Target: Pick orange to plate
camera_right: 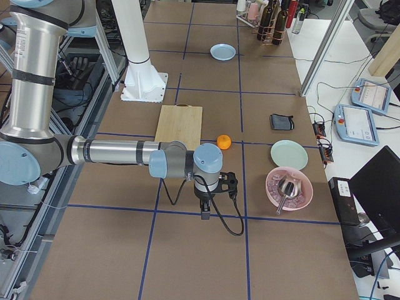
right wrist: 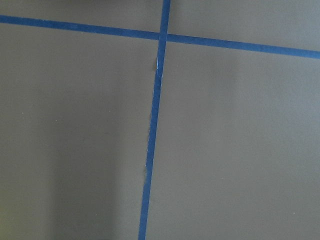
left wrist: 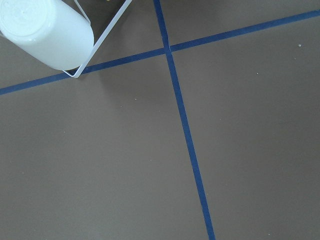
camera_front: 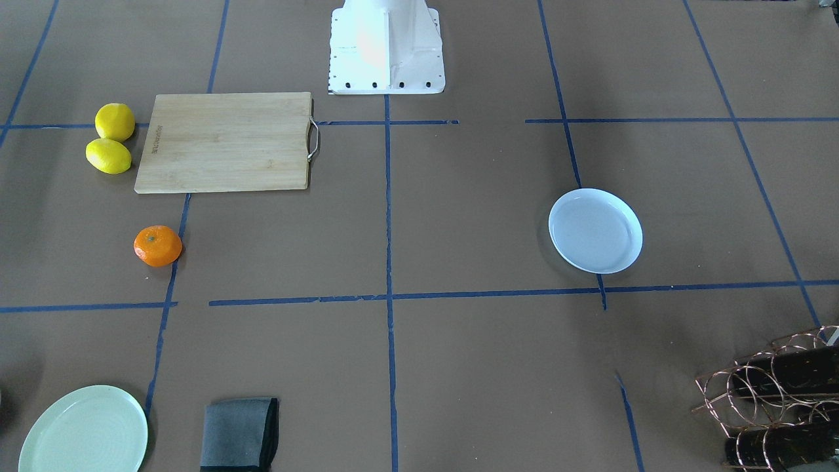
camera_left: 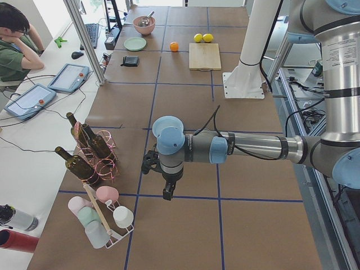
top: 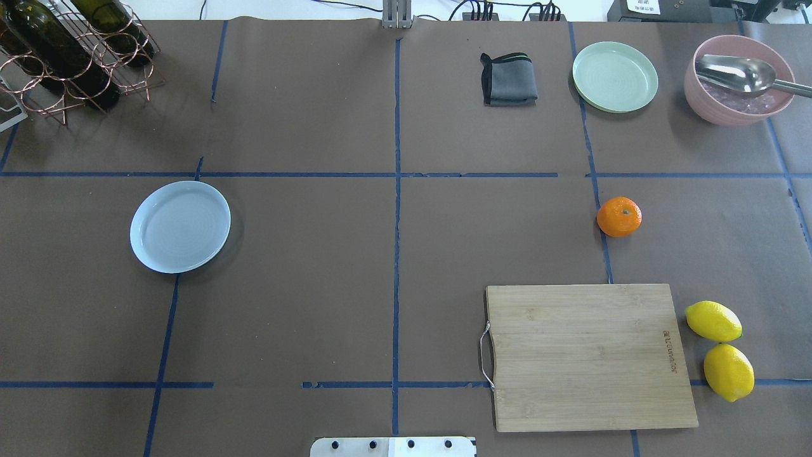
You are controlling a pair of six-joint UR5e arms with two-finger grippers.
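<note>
Exterior left view, item one: left pincer (camera_left: 167,193) on the near arm, pointing down over the brown table (camera_left: 185,230), close to a blue tape (camera_left: 219,199) crossing. Its fingers are too small here to judge, so whether they stand apart or together cannot be told. A cup rack (camera_left: 104,222) stands at its 8 o'clock and a bottle rack (camera_left: 93,149) at its 10 o'clock.

Exterior right view, item two: right pincer (camera_right: 204,211) on the near arm, pointing down above a tape line; again apart or together cannot be told. The pink bowl (camera_right: 289,187) with a spoon (camera_right: 286,186) sits at its 3 o'clock.

Overhead exterior view, remaining stock:
- Orange (top: 619,216): on the table, touching a tape line, with neither pincer on it.
- Blue-white plate (top: 180,226): at the orange's 9 o'clock, well apart from it.
- Cutting board (top: 587,355): at the orange's 6 o'clock, near.
- Two lemons (top: 713,320): just beside each other, at the board's 3 o'clock.
- Green plate (top: 615,76): at the orange's 12 o'clock.
- Folded cloth (top: 509,79): at the green plate's 9 o'clock.
</note>
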